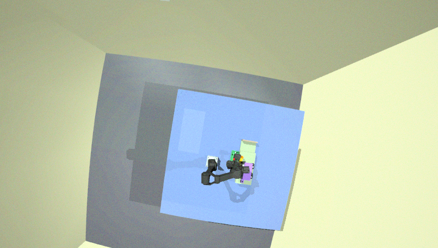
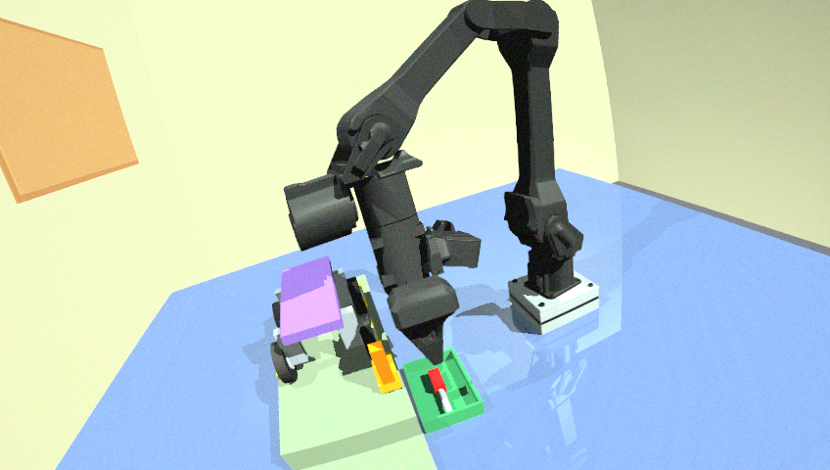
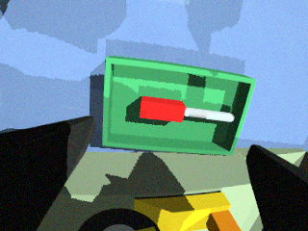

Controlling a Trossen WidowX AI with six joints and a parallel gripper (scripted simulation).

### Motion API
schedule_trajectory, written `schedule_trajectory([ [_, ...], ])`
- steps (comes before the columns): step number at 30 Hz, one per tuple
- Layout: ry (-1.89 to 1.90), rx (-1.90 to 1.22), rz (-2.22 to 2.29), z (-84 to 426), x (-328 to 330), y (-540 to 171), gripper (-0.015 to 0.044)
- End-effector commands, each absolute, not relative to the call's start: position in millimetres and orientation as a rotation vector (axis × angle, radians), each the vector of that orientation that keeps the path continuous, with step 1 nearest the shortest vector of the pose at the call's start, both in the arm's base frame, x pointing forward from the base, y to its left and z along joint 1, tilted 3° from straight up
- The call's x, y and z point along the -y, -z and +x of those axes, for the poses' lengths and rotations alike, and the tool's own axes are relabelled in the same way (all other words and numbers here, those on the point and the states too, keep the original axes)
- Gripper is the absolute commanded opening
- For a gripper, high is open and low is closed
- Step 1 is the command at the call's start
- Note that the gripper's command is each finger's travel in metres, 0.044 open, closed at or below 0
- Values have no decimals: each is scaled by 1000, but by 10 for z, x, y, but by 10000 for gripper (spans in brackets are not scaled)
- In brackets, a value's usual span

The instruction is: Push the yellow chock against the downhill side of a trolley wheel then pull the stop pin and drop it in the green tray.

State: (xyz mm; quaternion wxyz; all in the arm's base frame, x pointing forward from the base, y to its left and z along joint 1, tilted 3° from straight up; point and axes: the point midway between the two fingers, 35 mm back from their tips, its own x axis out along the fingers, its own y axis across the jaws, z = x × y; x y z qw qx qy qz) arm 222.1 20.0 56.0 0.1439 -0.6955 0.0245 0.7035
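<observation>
Stop pin in the green tray, gripper open

Hangs over the green tray (image 1: pixel 235 151) (image 2: pixel 454 421) (image 3: pixel 178 65) with gripper (image 1: pixel 237 156) (image 2: pixel 436 359) (image 3: pixel 172 139) almost fully open, gripping nothing. In the exterior view, at lower centre, shows the red-headed stop pin (image 2: pixel 437 381) (image 3: pixel 162 110) inside the tray. Left of that, on the ramp (image 1: pixel 250 147) (image 2: pixel 349 407) (image 3: pixel 202 173), shows the yellow chock (image 1: pixel 241 158) (image 2: pixel 383 369) (image 3: pixel 192 209) close by a wheel of the purple-topped trolley (image 1: pixel 247 173) (image 2: pixel 311 300); cannot tell whether touching.

Below your black claw (image 2: pixel 432 361) (image 3: pixel 172 137), you have a green tray (image 2: pixel 444 424) (image 3: pixel 168 148) with the red-headed, white-shafted pin (image 2: pixel 439 387) (image 3: pixel 166 110). Beside the claw, your chock (image 2: pixel 382 367) (image 3: pixel 185 209) shows yellow and orange; your trolley (image 2: pixel 308 303) has a plain purple top.
</observation>
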Motion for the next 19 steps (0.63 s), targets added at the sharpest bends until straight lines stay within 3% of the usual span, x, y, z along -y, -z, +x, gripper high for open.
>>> schedule_trajectory([
  [1, -2026, -58, -2007, 2231, -206, -690, 440],
  [19, -2026, -66, -2011, 2253, -206, -1003, 440],
])
